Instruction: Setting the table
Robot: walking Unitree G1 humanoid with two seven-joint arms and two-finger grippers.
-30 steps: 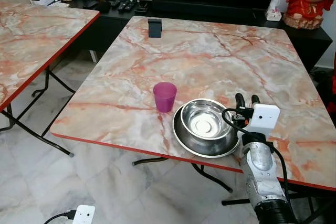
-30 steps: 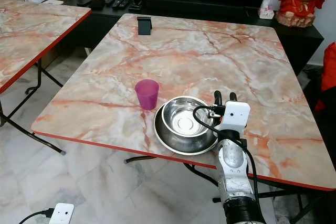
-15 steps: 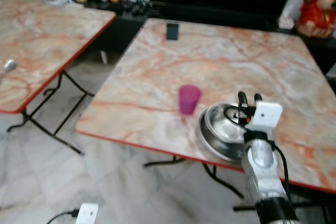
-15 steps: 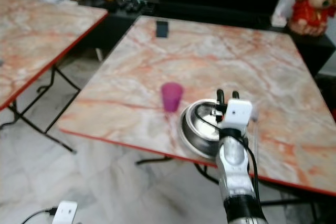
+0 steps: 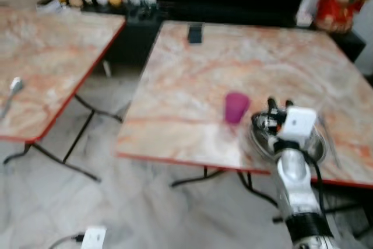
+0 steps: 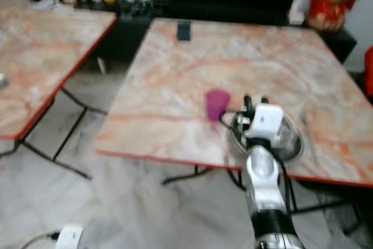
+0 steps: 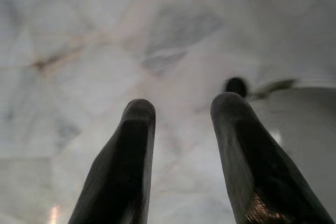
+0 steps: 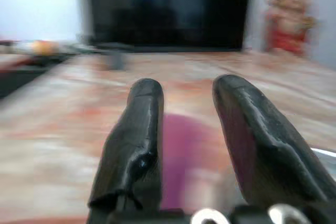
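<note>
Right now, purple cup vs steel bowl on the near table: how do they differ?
The purple cup is small, opaque plastic-looking and narrow; the steel bowl is wide, low and shiny. The cup stands clear on the marble; the bowl is partly hidden by the right gripper. Both sit upright near the table's front edge.

My surface [image 5: 192,80] looks like glossy marble laminate with a red edge. The bowl [image 6: 289,139] is shiny steel, the cup [image 5: 236,107] matt purple plastic (blurred here). My right end effector [image 8: 184,140] has smooth black glossy fingers [image 8: 134,145].
</note>
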